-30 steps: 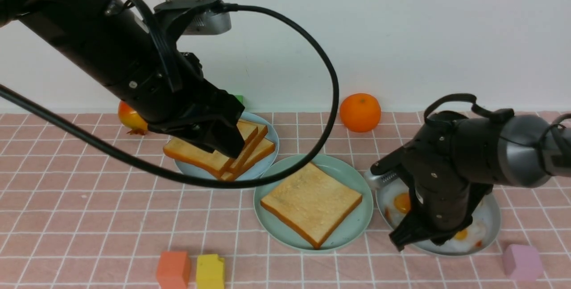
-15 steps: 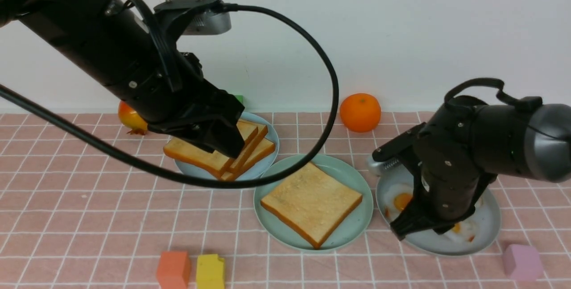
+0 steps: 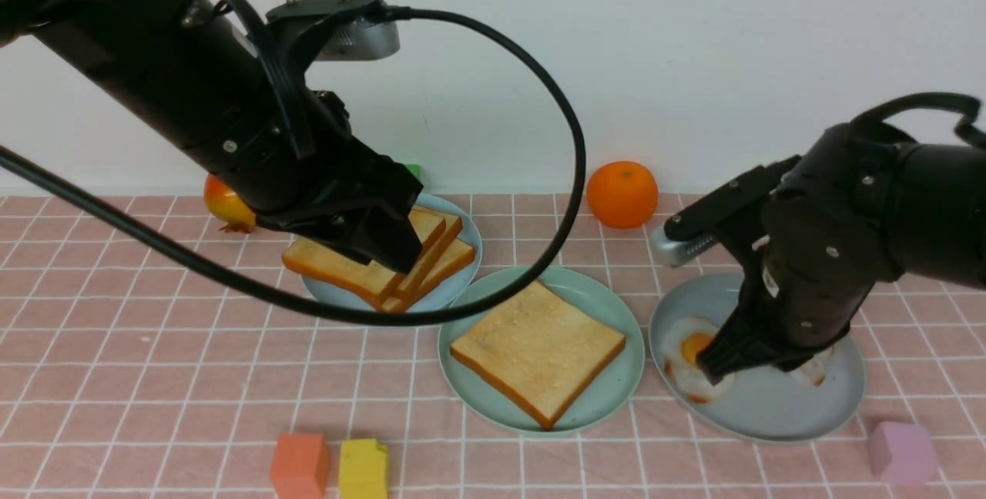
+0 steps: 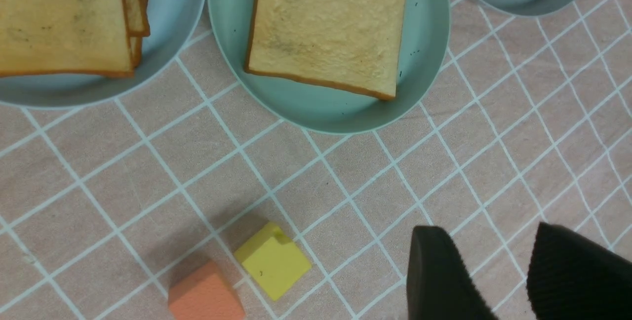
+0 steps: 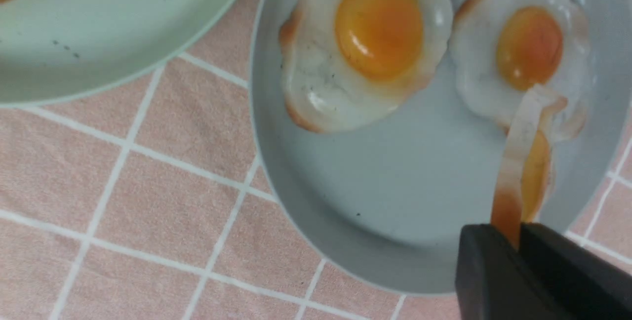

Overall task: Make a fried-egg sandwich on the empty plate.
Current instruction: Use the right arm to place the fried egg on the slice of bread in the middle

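On the mint-green plate (image 3: 493,399), center of table: one toast slice (image 3: 539,353), w/ a fried egg (image 5: 535,177) pinched in the R gripper (image 5: 513,233).
Egg hangs edge-on over the grey-blue plate (image 5: 419,177), which holds 2 more fried eggs (image 5: 365,48), just R of the mint-green plate; pale-blue plate (image 3: 467,283) w/ stacked toast (image 3: 362,268) behind, to L; L gripper (image 4: 489,260) apart, jaws parted, nothing btwn.

Robot workspace (arms (image 3: 200,114) over a tile-patterned tabletop (image 3: 192,376)), room type unclear.
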`<act>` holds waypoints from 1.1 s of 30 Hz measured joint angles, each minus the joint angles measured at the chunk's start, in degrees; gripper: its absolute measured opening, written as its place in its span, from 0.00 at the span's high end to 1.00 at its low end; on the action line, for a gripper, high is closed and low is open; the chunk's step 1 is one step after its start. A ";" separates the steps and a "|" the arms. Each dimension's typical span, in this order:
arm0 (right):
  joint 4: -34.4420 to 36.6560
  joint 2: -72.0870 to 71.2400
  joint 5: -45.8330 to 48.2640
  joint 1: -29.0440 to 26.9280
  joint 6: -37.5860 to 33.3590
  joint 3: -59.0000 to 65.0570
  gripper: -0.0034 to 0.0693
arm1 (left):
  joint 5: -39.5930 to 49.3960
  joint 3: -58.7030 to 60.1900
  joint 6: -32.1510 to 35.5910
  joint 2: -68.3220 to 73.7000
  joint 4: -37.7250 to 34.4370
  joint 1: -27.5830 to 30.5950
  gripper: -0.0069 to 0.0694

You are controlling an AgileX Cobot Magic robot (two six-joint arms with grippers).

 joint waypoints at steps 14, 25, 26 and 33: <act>7.22 10.21 7.32 8.70 -7.84 -23.58 0.83 | -1.29 0.02 -5.29 1.20 1.54 0.00 0.50; 2.33 20.51 8.41 15.93 1.59 -32.57 0.84 | -2.50 0.19 -21.06 1.08 9.08 7.18 0.50; 2.16 20.99 7.91 15.98 1.92 -32.57 0.84 | -2.95 0.19 -22.74 1.08 9.31 8.48 0.50; 1.67 25.11 5.62 15.98 2.34 -32.57 0.84 | -4.75 0.19 -24.76 1.08 9.62 13.69 0.50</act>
